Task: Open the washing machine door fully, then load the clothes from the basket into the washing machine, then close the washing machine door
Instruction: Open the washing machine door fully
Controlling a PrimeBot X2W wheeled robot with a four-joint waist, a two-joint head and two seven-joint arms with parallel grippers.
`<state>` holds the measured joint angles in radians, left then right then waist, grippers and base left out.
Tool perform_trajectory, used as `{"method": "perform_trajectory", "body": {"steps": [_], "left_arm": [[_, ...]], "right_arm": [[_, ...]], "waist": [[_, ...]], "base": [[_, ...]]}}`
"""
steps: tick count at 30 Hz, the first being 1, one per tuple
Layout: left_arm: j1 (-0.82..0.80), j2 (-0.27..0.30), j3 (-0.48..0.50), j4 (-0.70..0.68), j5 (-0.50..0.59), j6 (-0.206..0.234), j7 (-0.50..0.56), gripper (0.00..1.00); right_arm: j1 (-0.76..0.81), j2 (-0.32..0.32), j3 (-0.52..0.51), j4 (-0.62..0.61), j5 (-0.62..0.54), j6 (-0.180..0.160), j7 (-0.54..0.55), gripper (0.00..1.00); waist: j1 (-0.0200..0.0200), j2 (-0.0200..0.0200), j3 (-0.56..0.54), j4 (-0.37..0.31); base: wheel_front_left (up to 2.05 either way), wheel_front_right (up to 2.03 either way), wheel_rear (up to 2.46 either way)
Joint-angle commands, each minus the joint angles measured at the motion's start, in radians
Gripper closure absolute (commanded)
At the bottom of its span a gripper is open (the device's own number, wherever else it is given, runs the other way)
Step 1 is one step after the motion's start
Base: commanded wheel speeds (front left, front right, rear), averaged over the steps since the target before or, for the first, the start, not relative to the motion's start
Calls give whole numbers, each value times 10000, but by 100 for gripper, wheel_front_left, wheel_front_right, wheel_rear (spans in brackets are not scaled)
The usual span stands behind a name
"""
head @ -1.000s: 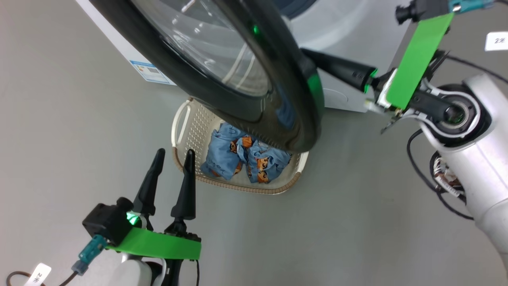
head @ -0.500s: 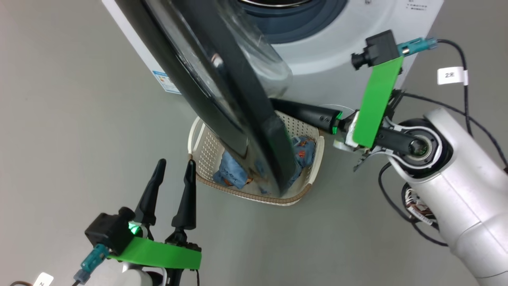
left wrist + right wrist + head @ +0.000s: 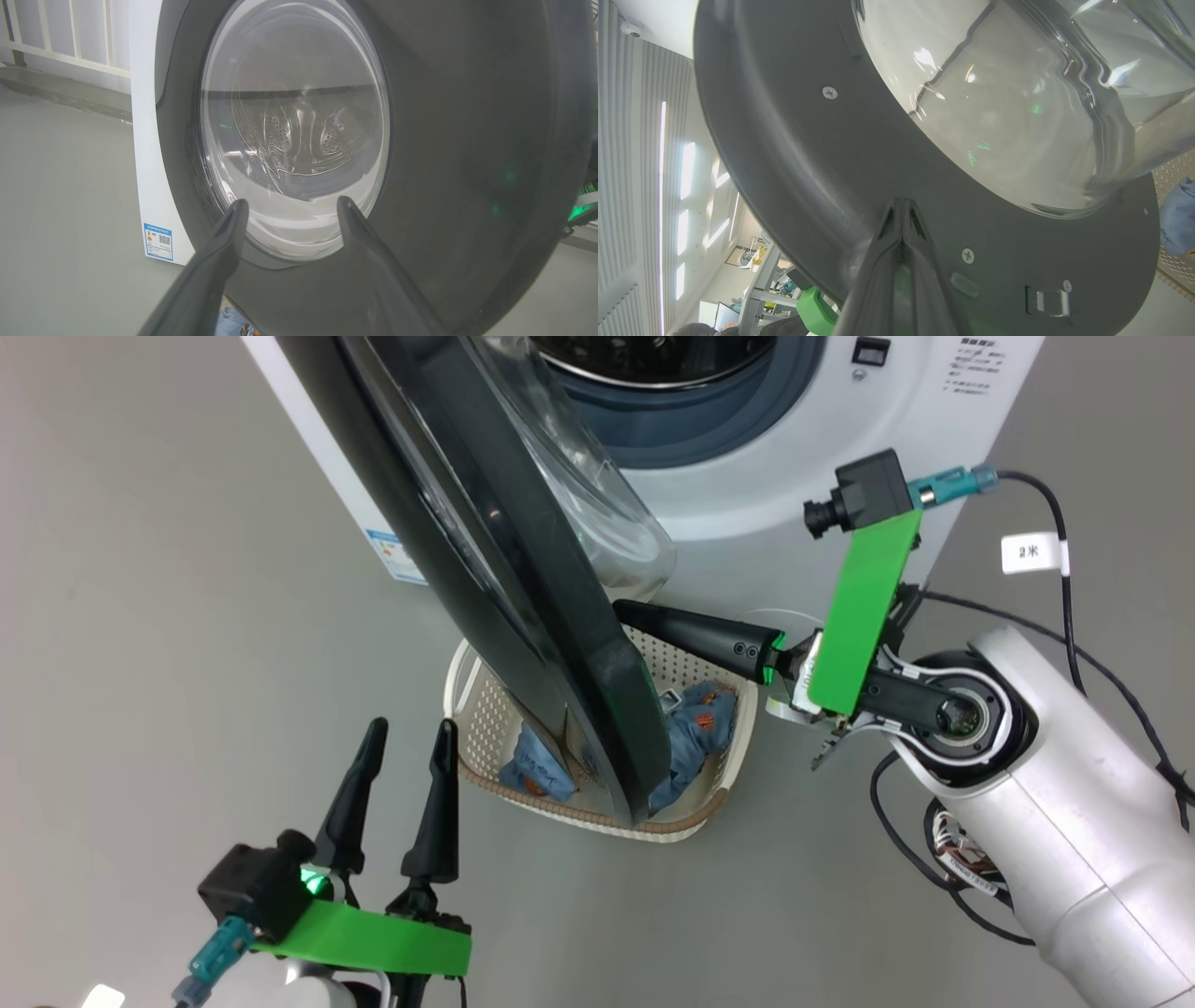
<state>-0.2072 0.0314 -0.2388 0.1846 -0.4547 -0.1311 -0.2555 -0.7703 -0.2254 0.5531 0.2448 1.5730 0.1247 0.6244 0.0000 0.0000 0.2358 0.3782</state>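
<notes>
The basket sits on the floor just in front of the washing machine, and the clothes lie bunched in the bottom of it, blue cloth with orange prints, reaching none of the way up to the brown rim. The drum is open to view behind the door, and what I can see of it holds no cloth. The door stands swung out from the machine, nearly edge-on from my head, and its lower rim hangs right across the basket, so part of the clothes shows on each side of it and the middle is hidden. My right fingers are pressed flat together with nothing between them, their tips against the door's dark inner face just under the glass bowl, above the basket's far side. My left fingers are spread as wide as they go and hold nothing; they hover on the door's outer side, near the basket's left corner, pointing at the round window. Bare floor lies to the left of the basket and in front of it.
</notes>
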Motion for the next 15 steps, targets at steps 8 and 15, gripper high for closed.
{"method": "perform_trajectory", "body": {"steps": [8,15], "left_arm": [[41,189,532,-177,188,4,-63,0],[201,189,960,-62,253,4,-63,0]], "right_arm": [[571,26,-149,-59,-294,60,-797,0],[1134,-160,-302,90,-325,60,-1615,0]], "waist": [[0,0,-449,-601],[0,0,-811,-1182]], "base": [[0,0,0],[0,0,0]]}}
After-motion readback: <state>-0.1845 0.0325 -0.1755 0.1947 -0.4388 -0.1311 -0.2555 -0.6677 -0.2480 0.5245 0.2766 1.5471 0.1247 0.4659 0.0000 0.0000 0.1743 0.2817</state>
